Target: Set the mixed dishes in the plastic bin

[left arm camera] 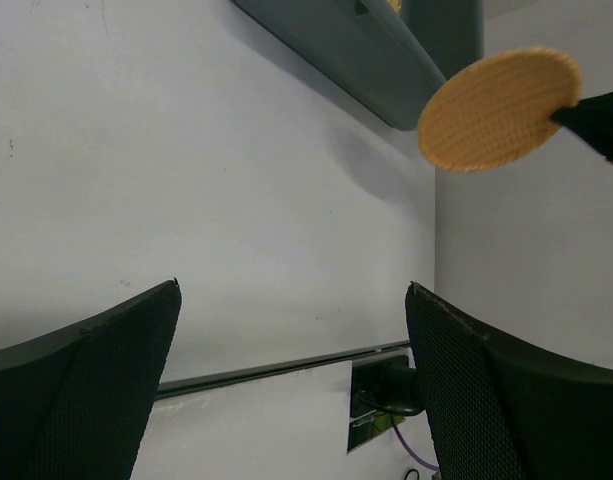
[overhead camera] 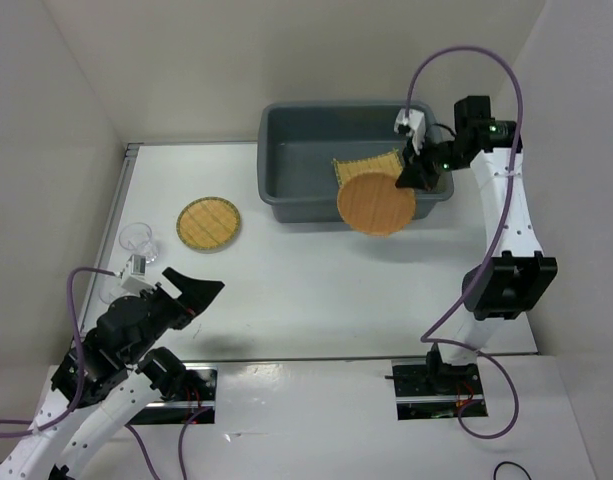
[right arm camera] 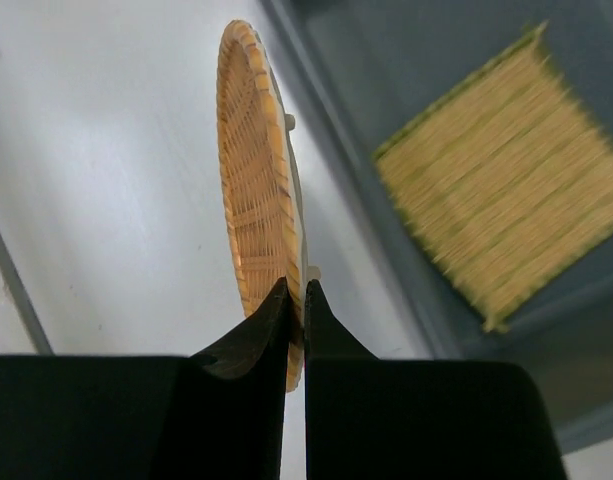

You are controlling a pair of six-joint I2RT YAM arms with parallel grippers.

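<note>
My right gripper (overhead camera: 411, 178) is shut on the edge of the orange-brown round disc (overhead camera: 375, 203) and holds it in the air over the near right rim of the grey plastic bin (overhead camera: 286, 195). In the right wrist view the disc (right arm camera: 251, 170) stands edge-on between my fingertips (right arm camera: 296, 300). The square yellow bamboo mat (overhead camera: 366, 165) lies inside the bin, also in the right wrist view (right arm camera: 511, 190). The green-rimmed woven disc (overhead camera: 208, 224) lies on the table at the left. The clear glass cup (overhead camera: 137, 240) stands at the far left. My left gripper (overhead camera: 201, 290) is open and empty, near the cup.
White walls enclose the table on the left, back and right. The table's near edge has a dark seam (left arm camera: 276, 368) with the arm bases below it. A purple cable (overhead camera: 466, 60) loops above the bin's right end.
</note>
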